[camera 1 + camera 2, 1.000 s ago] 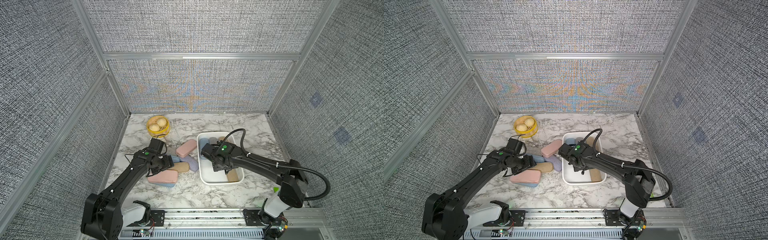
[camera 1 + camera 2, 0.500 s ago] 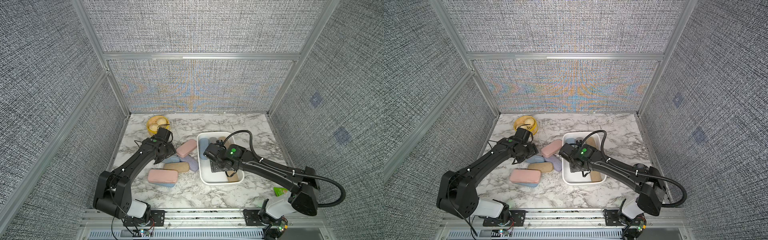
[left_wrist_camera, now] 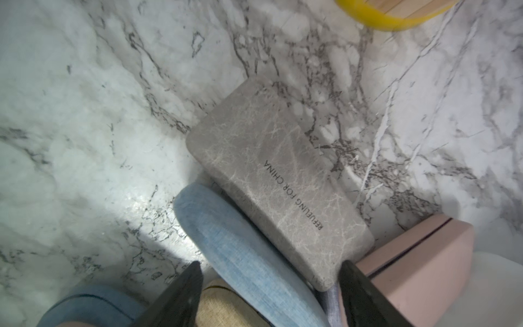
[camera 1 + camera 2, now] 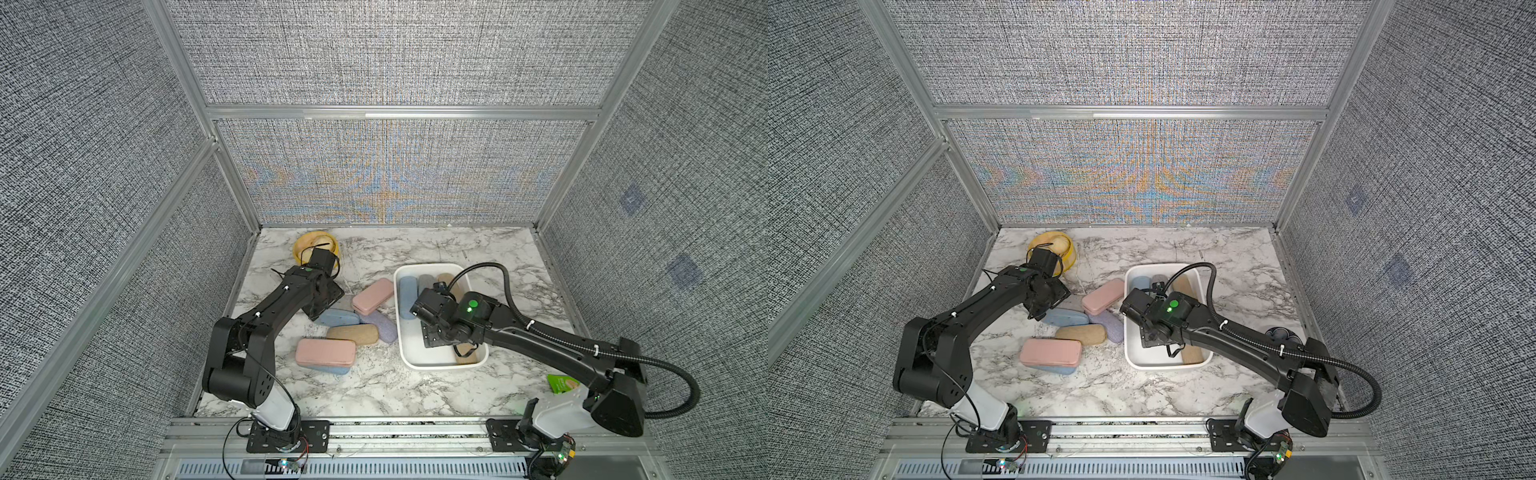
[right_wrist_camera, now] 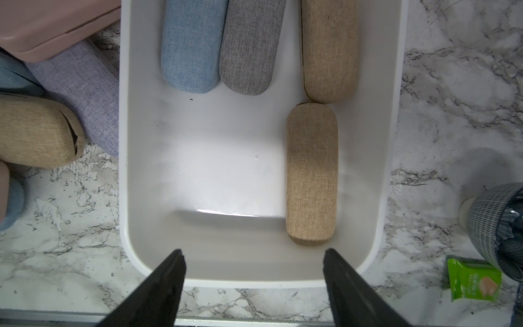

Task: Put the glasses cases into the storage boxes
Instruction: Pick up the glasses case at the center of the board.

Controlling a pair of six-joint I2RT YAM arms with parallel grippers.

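Clock is laid on the counter, with 6 at the arm bases.

8 o'clock: a smooth pink rectangular case (image 4: 326,352) lies on a blue fabric oblong case (image 4: 332,370).

3 o'clock: the white shallow plastic bin (image 4: 400,332) holds four cases, the same count as a second ago.
- A tan fabric case (image 5: 311,172) lies by the near right wall.
- A pale blue fabric case (image 5: 192,45), a grey fabric case (image 5: 249,45) and a second tan case (image 5: 329,48) sit side by side at the far end.

The right end effector (image 5: 253,254) still hovers over the bin's near rim, jaws wide and empty.

Change: the left arm has swung off the near pink case, out to 10 o'clock. The left end effector (image 3: 268,264) hangs there, jaws wide, gripping nothing. It straddles a light blue fabric case (image 3: 240,249) and the end of a flat grey marbled case (image 3: 277,184), short of the round yellow steamer basket (image 4: 305,245) at 11.

Judgement: the next pick is being lined up. By my count, seven cases are still out.
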